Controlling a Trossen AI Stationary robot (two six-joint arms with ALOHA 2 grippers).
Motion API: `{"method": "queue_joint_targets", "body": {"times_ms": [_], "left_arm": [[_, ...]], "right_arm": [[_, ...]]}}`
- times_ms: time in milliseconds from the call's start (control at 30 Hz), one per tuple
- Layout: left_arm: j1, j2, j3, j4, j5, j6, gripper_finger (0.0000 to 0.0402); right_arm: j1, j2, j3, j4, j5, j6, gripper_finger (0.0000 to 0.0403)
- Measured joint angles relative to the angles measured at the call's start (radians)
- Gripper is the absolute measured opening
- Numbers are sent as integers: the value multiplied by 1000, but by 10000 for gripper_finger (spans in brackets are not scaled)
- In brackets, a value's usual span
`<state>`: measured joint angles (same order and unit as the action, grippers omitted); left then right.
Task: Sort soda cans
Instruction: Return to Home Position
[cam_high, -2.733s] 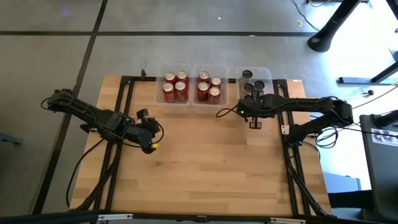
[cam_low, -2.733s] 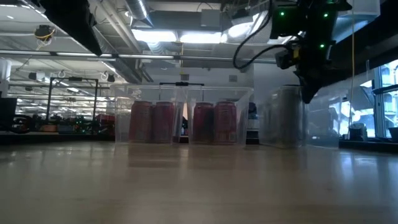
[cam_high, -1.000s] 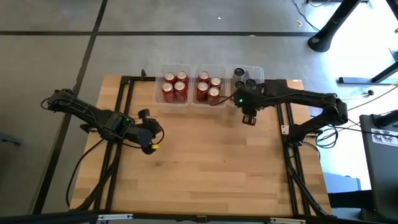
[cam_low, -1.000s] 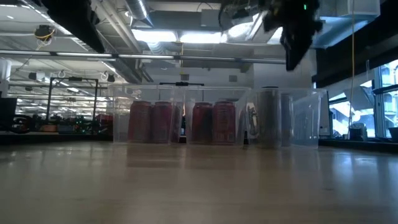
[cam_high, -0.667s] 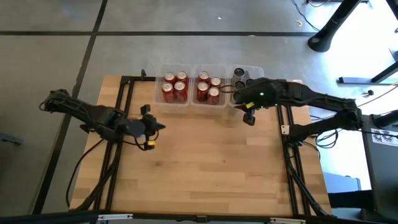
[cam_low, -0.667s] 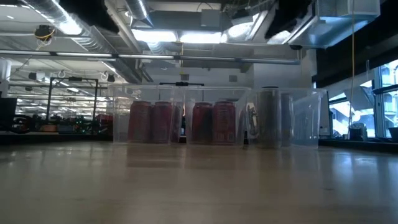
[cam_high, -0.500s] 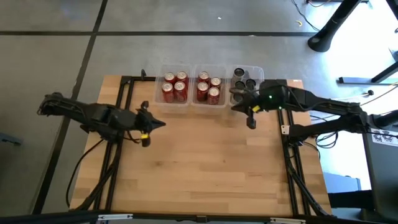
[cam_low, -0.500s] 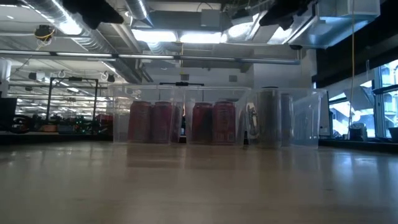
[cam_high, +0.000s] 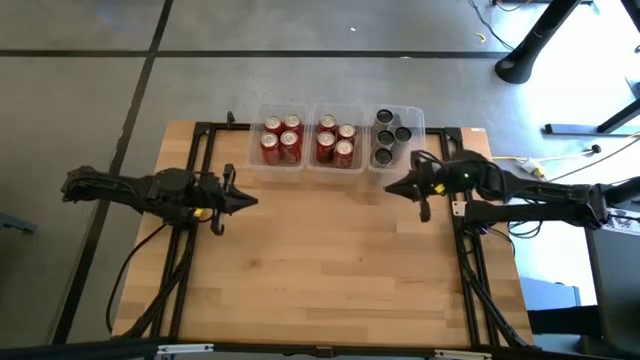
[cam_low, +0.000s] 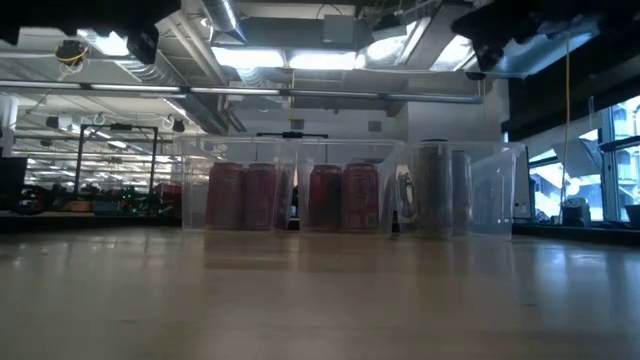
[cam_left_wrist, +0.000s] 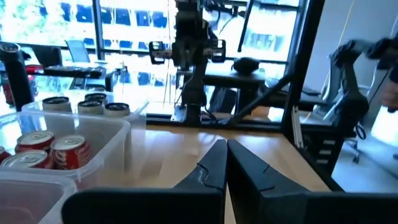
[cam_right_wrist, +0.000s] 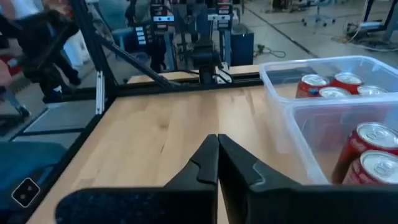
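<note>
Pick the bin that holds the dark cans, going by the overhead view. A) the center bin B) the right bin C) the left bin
B: the dark cans stand in the right bin, while the left bin and the center bin hold only red cans.

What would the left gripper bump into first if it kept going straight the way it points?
Likely the right gripper, which faces it across the table. The left gripper points over bare wood, just clear of the bins; exact alignment is unclear.
</note>
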<state>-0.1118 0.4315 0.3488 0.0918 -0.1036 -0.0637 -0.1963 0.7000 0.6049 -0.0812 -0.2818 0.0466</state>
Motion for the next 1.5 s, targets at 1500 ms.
{"method": "queue_joint_targets", "body": {"times_ms": [1500], "left_arm": [[10,-429,-339,47,-125,-75,1]], "right_arm": [[0,-639,-594,110,338,418,12]]}}
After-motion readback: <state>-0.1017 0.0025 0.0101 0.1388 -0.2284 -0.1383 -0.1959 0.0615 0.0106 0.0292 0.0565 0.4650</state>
